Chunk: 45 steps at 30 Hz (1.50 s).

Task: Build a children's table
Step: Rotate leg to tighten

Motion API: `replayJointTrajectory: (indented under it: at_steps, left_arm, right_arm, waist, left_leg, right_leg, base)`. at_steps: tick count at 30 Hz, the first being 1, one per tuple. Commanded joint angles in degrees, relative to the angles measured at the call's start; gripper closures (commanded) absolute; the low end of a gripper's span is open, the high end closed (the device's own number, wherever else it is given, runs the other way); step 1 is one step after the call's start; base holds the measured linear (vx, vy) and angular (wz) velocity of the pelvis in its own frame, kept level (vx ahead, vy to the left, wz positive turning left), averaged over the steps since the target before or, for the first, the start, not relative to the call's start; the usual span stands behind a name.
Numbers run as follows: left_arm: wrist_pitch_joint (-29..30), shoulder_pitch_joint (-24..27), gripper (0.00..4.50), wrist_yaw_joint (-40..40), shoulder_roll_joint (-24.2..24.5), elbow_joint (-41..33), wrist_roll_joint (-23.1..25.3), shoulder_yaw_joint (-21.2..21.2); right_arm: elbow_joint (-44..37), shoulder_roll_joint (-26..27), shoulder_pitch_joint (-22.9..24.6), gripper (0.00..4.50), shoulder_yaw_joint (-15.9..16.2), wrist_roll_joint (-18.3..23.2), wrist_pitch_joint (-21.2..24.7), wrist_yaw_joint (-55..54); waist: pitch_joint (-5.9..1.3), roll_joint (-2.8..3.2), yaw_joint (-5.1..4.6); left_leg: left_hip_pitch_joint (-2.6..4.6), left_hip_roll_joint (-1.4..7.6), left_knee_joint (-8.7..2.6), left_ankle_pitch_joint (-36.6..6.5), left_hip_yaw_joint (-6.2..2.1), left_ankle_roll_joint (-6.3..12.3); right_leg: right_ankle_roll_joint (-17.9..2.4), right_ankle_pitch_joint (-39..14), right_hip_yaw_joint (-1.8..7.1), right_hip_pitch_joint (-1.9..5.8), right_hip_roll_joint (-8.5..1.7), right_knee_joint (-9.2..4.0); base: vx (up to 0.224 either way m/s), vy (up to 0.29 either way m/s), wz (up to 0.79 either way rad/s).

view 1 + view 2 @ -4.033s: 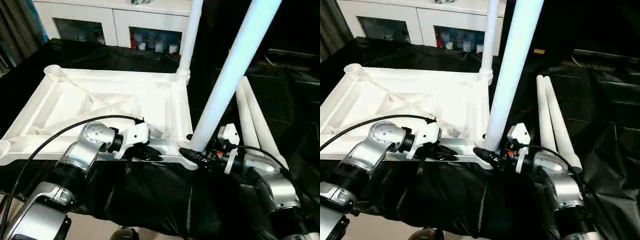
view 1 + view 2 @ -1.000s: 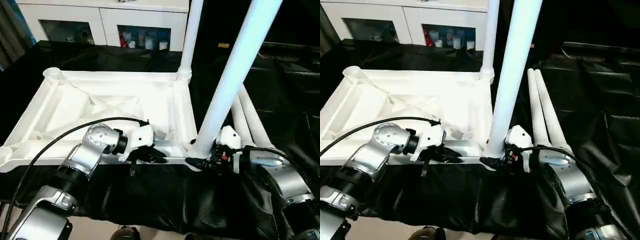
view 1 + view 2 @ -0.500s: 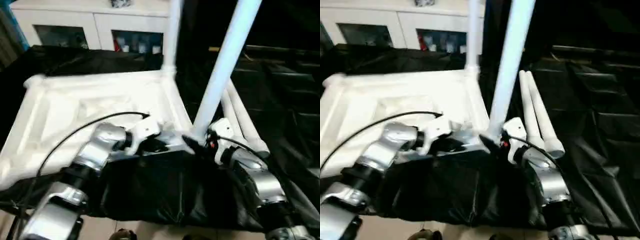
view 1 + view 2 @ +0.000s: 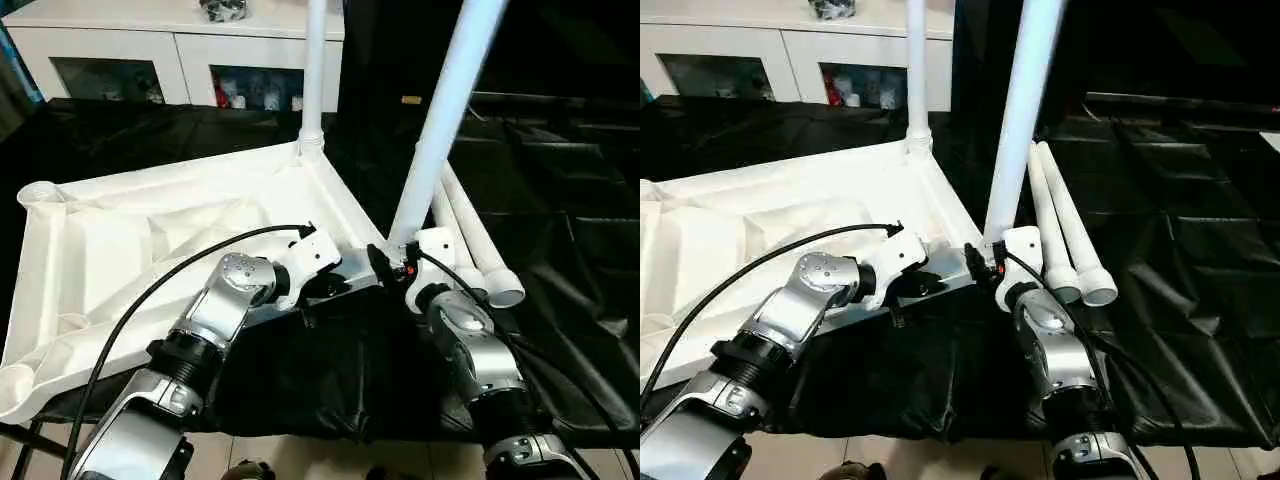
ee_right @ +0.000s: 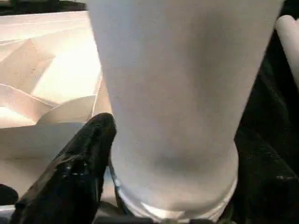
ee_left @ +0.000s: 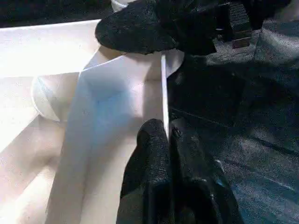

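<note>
Under both grippers lies the tabletop [image 4: 150,240], upside down on the black cloth [image 4: 560,300], its ribbed underside and raised rim facing up so the corner sockets can take legs. It is white plastic, square, with diagonal ribs running to round sockets.

Beside the right gripper [image 4: 385,268] a long white leg [image 4: 440,120] rises from the near corner socket, slightly tilted; the black fingers [image 5: 70,172] sit on either side of its base (I judge this a steadying or seating hold, though whether they press the tube I cannot tell). Beyond it a second leg [image 4: 313,70] stands in the far corner socket. Just past the right gripper, two spare legs [image 4: 480,250] lie side by side on the cloth, presumably kept within reach.

The left gripper [image 6: 164,135] is clenched on the thin rim wall near that same corner, probably to stop the top shifting.
</note>
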Motion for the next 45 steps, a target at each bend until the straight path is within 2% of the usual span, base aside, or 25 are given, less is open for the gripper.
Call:
replayJointTrajectory:
  at_steps: [1,2,4,5,6,7,8,9,11,13,15,17,18,20,22,23,27,29,34,37,39,40,41,44,45]
  left_arm:
    - [-1.8,1.1,4.50,-1.8,-1.7,0.1,-0.1,-4.7]
    - [-2.7,1.5,4.50,-3.5,0.0,-0.4,-0.8,-4.3]
    - [-3.4,1.6,4.50,-4.1,0.6,-0.5,-1.0,-4.2]
    - [-4.3,1.9,4.50,-5.9,1.9,-0.8,-1.6,-3.9]
    - [-4.8,2.0,4.50,-7.0,2.7,-1.0,-2.0,-3.8]
    - [-4.8,2.0,4.50,-7.0,2.7,-1.0,-2.0,-3.8]
    - [-6.1,2.3,4.50,-9.9,4.2,-1.6,-2.9,-3.6]
    - [-6.7,2.4,4.50,-11.0,4.9,-1.7,-3.0,-3.6]
    - [-8.3,2.5,4.50,-13.0,6.1,-1.8,-3.0,-3.8]
    - [-9.0,2.7,4.50,-15.2,7.0,-2.1,-3.2,-4.0]
    - [-9.9,2.9,4.50,-17.2,8.1,-2.2,-3.3,-4.3]
    - [-10.6,3.0,4.50,-18.6,9.0,-2.3,-3.5,-4.5]
    - [-11.4,2.9,4.50,-19.7,9.7,-2.2,-3.8,-4.8]
    - [-12.3,2.7,4.50,-20.9,10.5,-1.8,-4.0,-5.2]
    - [-12.7,2.6,4.50,-21.7,10.9,-1.5,-4.1,-5.4]
    - [-12.8,2.6,4.50,-21.9,11.0,-1.4,-4.0,-5.4]
    - [-13.6,2.0,4.50,-22.7,11.1,-0.2,-3.9,-5.3]
    - [-13.8,1.6,4.50,-23.5,11.1,0.6,-4.2,-4.9]
    - [-13.7,1.4,4.50,-23.6,11.2,1.0,-4.6,-4.8]
    - [-10.5,1.1,4.50,-20.6,9.7,1.6,-4.9,-3.8]
    - [-9.0,0.7,4.50,-18.2,8.7,2.0,-4.7,-3.1]
    - [-6.8,-0.3,4.50,-13.0,6.7,2.9,-3.3,-2.6]
    - [-6.0,-0.8,4.50,-11.0,5.9,3.3,-2.7,-2.4]
    - [-3.3,-2.1,4.50,-5.6,2.7,4.1,-1.6,-2.0]
    - [-2.1,-2.5,4.50,-3.8,1.3,4.1,-1.6,-1.9]
  right_arm:
    - [-1.5,0.9,0.2,0.89,5.2,0.0,-0.3,6.7]
    - [-3.7,-1.7,1.2,0.89,5.7,0.4,-0.1,10.2]
    - [-4.6,-2.9,1.5,0.89,5.9,0.6,0.1,11.6]
    - [-6.5,-5.5,2.4,0.89,6.5,1.3,0.5,15.6]
    - [-7.6,-7.0,3.0,0.89,7.0,1.7,0.6,18.0]
    - [-7.6,-7.0,3.0,0.89,7.0,1.7,0.6,18.0]
    - [-10.3,-10.6,4.3,0.89,8.2,2.8,1.2,24.0]
    - [-11.3,-12.0,4.8,0.89,8.7,3.2,1.5,26.3]
    - [-12.6,-14.1,5.3,0.89,9.2,3.9,2.1,29.9]
    - [-13.6,-15.5,5.5,0.89,9.4,4.5,2.6,32.8]
    - [-14.3,-17.3,5.6,0.89,9.8,4.8,2.7,36.0]
    - [-14.6,-18.4,5.4,0.89,9.9,5.0,2.9,38.1]
    - [-15.0,-19.5,5.2,0.89,10.0,5.3,3.3,39.8]
    - [-15.0,-20.5,4.7,0.89,10.3,5.6,3.7,41.6]
    - [-15.3,-21.2,4.5,1.14,10.7,6.1,4.5,42.9]
    - [-15.4,-21.4,4.4,1.14,10.8,6.2,4.8,43.2]
    - [-15.2,-21.6,3.9,1.54,11.2,6.1,5.4,44.8]
    - [-15.0,-21.4,3.8,1.63,11.2,6.8,6.1,45.8]
    - [-14.7,-20.9,4.1,1.74,11.2,7.2,6.8,46.0]
    - [-13.5,-18.1,4.5,1.75,9.5,7.1,7.6,41.0]
    - [-11.3,-15.8,3.8,1.76,8.2,5.3,7.0,35.0]
    - [-7.1,-11.6,2.3,1.76,5.8,3.2,6.6,24.5]
    - [-5.8,-10.1,1.8,1.76,5.1,2.6,6.3,21.1]
    - [-2.3,-5.6,0.3,1.76,3.8,1.1,6.0,11.9]
    - [-0.9,-3.7,-0.6,1.76,3.6,0.6,5.8,8.7]
  waist:
    - [-1.96,0.17,-0.27]
    - [-2.00,0.10,-0.21]
    - [-2.33,0.04,-0.07]
    - [-2.70,0.02,0.12]
    - [-3.07,-0.24,0.50]
    - [-3.07,-0.24,0.50]
    - [-3.16,-0.58,0.66]
    - [-3.14,-0.63,1.11]
    - [-3.13,-0.90,1.51]
    - [-3.34,-0.97,1.78]
    - [-3.76,-0.80,2.10]
    - [-4.05,-0.79,2.69]
    - [-4.01,-0.70,2.85]
    - [-4.14,-0.72,2.90]
    - [-4.06,-0.74,2.88]
    - [-3.89,-0.67,2.88]
    - [-3.44,-0.71,2.82]
    - [-3.43,-0.94,2.74]
    - [-3.63,-0.88,2.77]
    - [-3.65,-0.90,2.71]
    - [-3.46,-0.95,2.66]
    - [-3.26,-0.96,2.48]
    - [-2.84,-1.01,1.94]
    - [-2.84,-0.98,1.35]
    - [-2.88,-0.35,1.33]
  left_leg:
    - [2.26,4.20,-5.25,-39.1,-3.24,-4.13]
    - [2.10,4.28,-5.35,-38.6,-3.20,-3.92]
    - [1.67,4.39,-5.43,-35.9,-2.95,-3.53]
    - [0.82,4.55,-5.50,-31.5,-2.80,-2.82]
    - [0.59,4.60,-5.16,-26.8,-2.23,-1.58]
    - [0.59,4.60,-5.16,-26.8,-2.23,-1.58]
    - [-0.24,4.30,-4.69,-20.2,-1.48,1.04]
    - [0.20,4.43,-4.41,-19.1,-1.13,2.55]
    - [0.52,4.37,-3.98,-18.7,-0.67,3.49]
    - [0.55,4.43,-3.71,-16.4,-0.31,3.72]
    - [0.10,4.50,-3.23,-11.0,0.05,4.89]
    - [-0.16,4.44,-2.71,-7.0,0.15,6.33]
    - [-0.22,4.45,-2.60,-5.8,0.22,7.19]
    - [-0.17,4.45,-2.43,-5.6,0.27,7.79]
    - [-0.22,4.54,-2.47,-6.2,0.28,7.83]
    - [-0.16,4.59,-2.59,-7.7,0.24,7.34]
    - [0.20,4.80,-3.13,-13.3,0.12,3.89]
    - [0.18,4.75,-3.28,-14.1,0.09,2.91]
    - [0.01,4.73,-3.15,-12.3,0.08,3.19]
    - [-0.08,4.65,-3.03,-11.4,0.17,3.55]
    - [0.07,4.58,-3.22,-13.6,0.09,2.81]
    - [0.11,4.53,-3.39,-15.3,0.00,1.85]
    - [0.34,4.33,-3.80,-19.2,-0.51,-0.65]
    - [0.63,4.48,-4.08,-22.1,-0.98,-2.56]
    - [0.89,4.53,-4.13,-23.0,-1.05,-2.92]
  right_leg:
    - [-4.5,-35.0,2.39,-0.61,-4.92,-4.99]
    - [-4.6,-34.2,2.58,-0.52,-4.88,-4.86]
    - [-5.9,-30.5,3.14,-0.36,-4.92,-4.19]
    - [-7.5,-25.8,3.52,0.22,-4.99,-3.50]
    - [-9.0,-19.9,3.82,0.37,-4.81,-2.93]
    - [-9.0,-19.9,3.82,0.37,-4.81,-2.93]
    - [-11.3,-13.4,4.14,0.68,-4.73,-2.06]
    - [-11.5,-14.6,4.26,0.46,-4.55,-2.19]
    - [-11.9,-17.5,4.66,-0.05,-4.59,-2.33]
    - [-12.6,-16.8,5.00,-0.17,-4.35,-1.92]
    - [-14.7,-8.8,4.94,0.16,-3.93,-0.59]
    - [-16.0,-2.1,4.76,0.45,-3.68,0.52]
    - [-16.6,0.4,4.61,0.48,-3.49,0.88]
    - [-17.0,1.5,4.50,0.61,-3.46,1.08]
    - [-17.2,0.3,4.44,0.58,-3.46,0.98]
    - [-17.0,-2.4,4.40,0.48,-3.49,0.68]
    - [-15.0,-12.1,4.65,0.11,-3.69,-0.31]
    - [-14.3,-13.5,4.72,0.11,-3.70,-0.45]
    - [-14.4,-10.8,4.73,0.20,-3.78,-0.10]
    - [-15.2,-9.1,4.73,0.19,-3.78,0.08]
    - [-14.6,-12.9,4.71,0.03,-3.87,-0.43]
    - [-13.9,-16.3,4.77,-0.12,-3.99,-0.79]
    - [-11.8,-24.8,4.56,-0.31,-4.24,-1.67]
    - [-9.1,-29.6,4.50,-0.58,-4.32,-2.14]
    - [-9.2,-29.3,4.54,-0.80,-4.34,-2.15]
  base:
    - [0.000,0.000,0.00]
    - [0.000,0.000,0.00]
    - [0.000,0.000,0.00]
    - [0.000,0.000,0.00]
    - [0.050,-0.010,-0.01]
    - [0.000,0.000,0.00]
    - [0.000,0.000,0.00]
    - [0.051,-0.038,0.03]
    - [0.059,-0.050,0.08]
    - [0.064,-0.057,0.10]
    - [0.064,-0.051,0.08]
    - [0.058,-0.030,0.00]
    - [0.051,-0.017,0.00]
    - [0.000,0.000,0.00]
    - [0.000,0.000,0.00]
    - [0.000,0.000,0.00]
    - [0.000,0.000,0.00]
    - [0.000,0.000,0.00]
    - [0.000,0.000,0.00]
    - [0.000,0.000,0.00]
    - [0.000,0.000,0.00]
    - [0.000,0.000,0.00]
    - [0.000,0.000,0.00]
    - [-0.060,0.006,-0.08]
    - [0.000,0.000,0.00]
